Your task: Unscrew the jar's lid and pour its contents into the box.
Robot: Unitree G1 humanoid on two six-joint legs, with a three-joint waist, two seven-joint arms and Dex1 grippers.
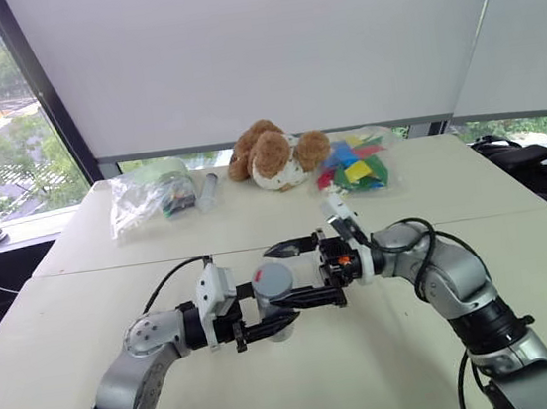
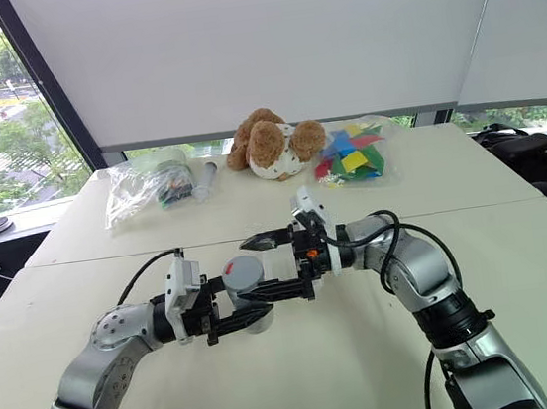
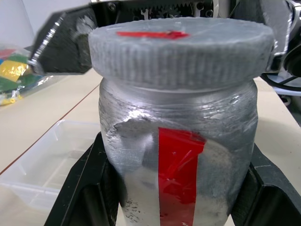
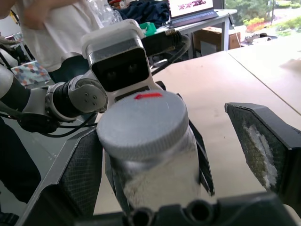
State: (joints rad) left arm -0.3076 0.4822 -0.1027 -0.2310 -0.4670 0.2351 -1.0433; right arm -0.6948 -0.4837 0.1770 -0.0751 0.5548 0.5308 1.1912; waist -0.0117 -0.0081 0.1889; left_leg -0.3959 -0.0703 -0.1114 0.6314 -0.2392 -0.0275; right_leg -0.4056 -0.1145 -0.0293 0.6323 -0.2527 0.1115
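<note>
My left gripper (image 1: 271, 321) is shut on the body of the jar (image 3: 178, 155), a whitish-grey cylinder with a red stripe, and holds it upright a little above the table. The grey lid (image 4: 141, 125) sits on the jar and carries a red mark. My right gripper (image 1: 290, 275) reaches in level from the right and stands open, one finger on each side of the lid; the far finger (image 4: 263, 150) is clearly apart from it. The box (image 3: 28, 181), a shallow clear tray, lies on the table behind the jar. The jar is see-through, so the white contents are visible.
A brown teddy bear (image 1: 272, 155), a bag of coloured pieces (image 1: 356, 164), a clear bag (image 1: 148, 195) and a clear tube (image 1: 208, 190) lie along the table's far edge. A person (image 4: 47, 28) stands beyond the table in the right wrist view.
</note>
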